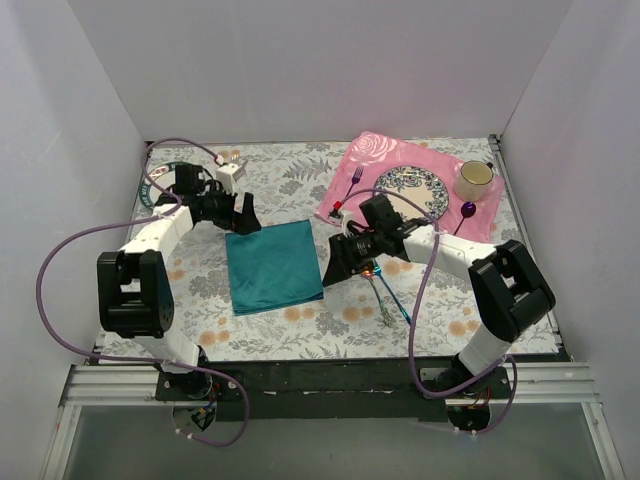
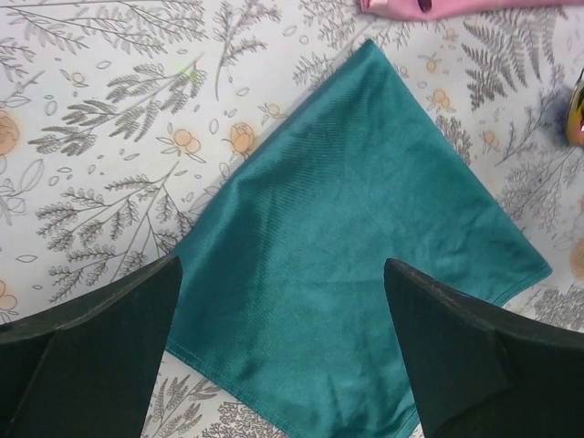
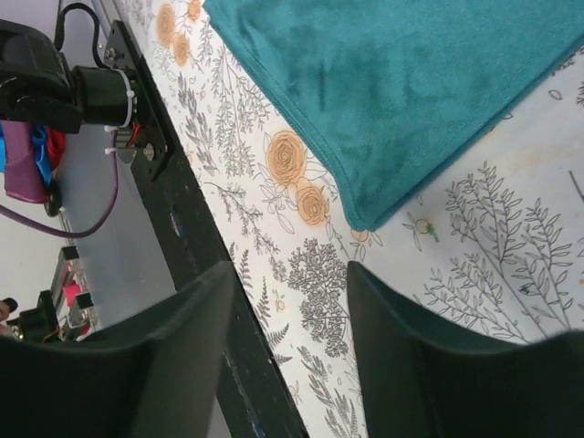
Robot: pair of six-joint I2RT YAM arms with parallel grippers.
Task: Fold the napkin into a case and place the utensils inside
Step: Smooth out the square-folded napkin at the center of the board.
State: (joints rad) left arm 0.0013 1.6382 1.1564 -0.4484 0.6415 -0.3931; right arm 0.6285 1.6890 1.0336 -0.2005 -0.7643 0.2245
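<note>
The dark teal napkin (image 1: pixel 273 265) lies flat and unfolded in the middle of the floral tablecloth; it also shows in the left wrist view (image 2: pixel 356 265) and in the right wrist view (image 3: pixel 401 82). My left gripper (image 1: pixel 246 216) is open and empty over its far left corner. My right gripper (image 1: pixel 336 262) is open and empty beside its right edge, near its front right corner. The two iridescent utensils (image 1: pixel 388 297) lie on the table just right of the right gripper, partly hidden by it. One tip (image 2: pixel 575 114) shows in the left wrist view.
A pink rose-patterned placemat (image 1: pixel 370 160) at the back right holds a patterned plate (image 1: pixel 411 188), a cup (image 1: pixel 474 179), a purple fork (image 1: pixel 355 178) and a purple spoon (image 1: pixel 467 211). The black table frame (image 3: pixel 178 228) runs along the near edge.
</note>
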